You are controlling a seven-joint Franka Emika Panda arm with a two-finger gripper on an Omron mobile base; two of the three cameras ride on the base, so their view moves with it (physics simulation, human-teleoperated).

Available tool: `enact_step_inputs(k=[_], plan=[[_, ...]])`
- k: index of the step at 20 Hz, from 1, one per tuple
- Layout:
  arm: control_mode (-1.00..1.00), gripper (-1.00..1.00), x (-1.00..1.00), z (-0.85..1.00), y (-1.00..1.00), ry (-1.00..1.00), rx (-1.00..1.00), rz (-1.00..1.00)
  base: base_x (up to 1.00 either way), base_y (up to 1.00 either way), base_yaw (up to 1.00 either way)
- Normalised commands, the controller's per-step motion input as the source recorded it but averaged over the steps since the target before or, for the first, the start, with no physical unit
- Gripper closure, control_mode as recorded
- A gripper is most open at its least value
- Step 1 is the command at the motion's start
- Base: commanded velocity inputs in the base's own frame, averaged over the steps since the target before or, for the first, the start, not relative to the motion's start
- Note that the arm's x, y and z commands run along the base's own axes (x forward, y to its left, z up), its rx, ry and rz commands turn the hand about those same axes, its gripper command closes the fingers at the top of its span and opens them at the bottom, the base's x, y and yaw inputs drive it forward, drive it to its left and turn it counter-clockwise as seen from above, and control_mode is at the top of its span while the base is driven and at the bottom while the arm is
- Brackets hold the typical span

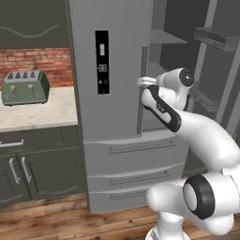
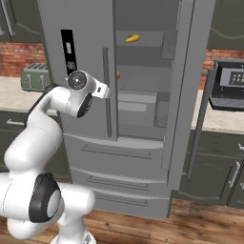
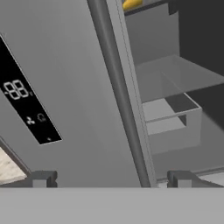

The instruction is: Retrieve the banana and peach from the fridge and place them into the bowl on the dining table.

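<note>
Our two-finger pincer (image 3: 109,179), spread wide, holds nothing, close before the long grey bar handle (image 3: 120,94) of the tall grey fridge (image 2: 86,57) | slender yellow banana (image 2: 132,38) above and beyond us on an upper shelf | small orange-red peach (image 2: 118,75) half hidden behind the shut left door's edge | green toaster (image 1: 26,87) far left.

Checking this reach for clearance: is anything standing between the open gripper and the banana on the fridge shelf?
Yes. The gripper is open and faces the edge of the closed left door, straddling its bar handle. The banana lies on an upper shelf in the opened right half of the fridge, past that door edge and higher. Nothing visible blocks the shelf itself.
</note>
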Motion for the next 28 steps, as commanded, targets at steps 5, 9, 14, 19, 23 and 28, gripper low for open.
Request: enact_step_inputs(k=[5,9,14,19,23,28], plan=[[-1.0,-1.0,0.58,0.0,0.0,0.0,0.0,-0.08,0.0,0.0,0.0],[-1.0,-1.0,0.45,0.0,-0.12,-0.02,0.0,-0.01,0.0,0.0,0.0],[-1.0,-1.0,0.44,0.0,-0.19,-0.01,0.0,0.0,0.0,0.0,0.0],[-1.0,-1.0,0.59,0.0,-0.08,0.0,0.0,0.0,0.0,0.0,0.0],[-1.0,-1.0,0.71,-0.06,0.0,-0.04,0.0,0.0,0.0,0.0,0.0],[-1.0,-1.0,0.71,-0.22,0.0,-0.07,0.0,0.0,0.0,0.0,0.0]])
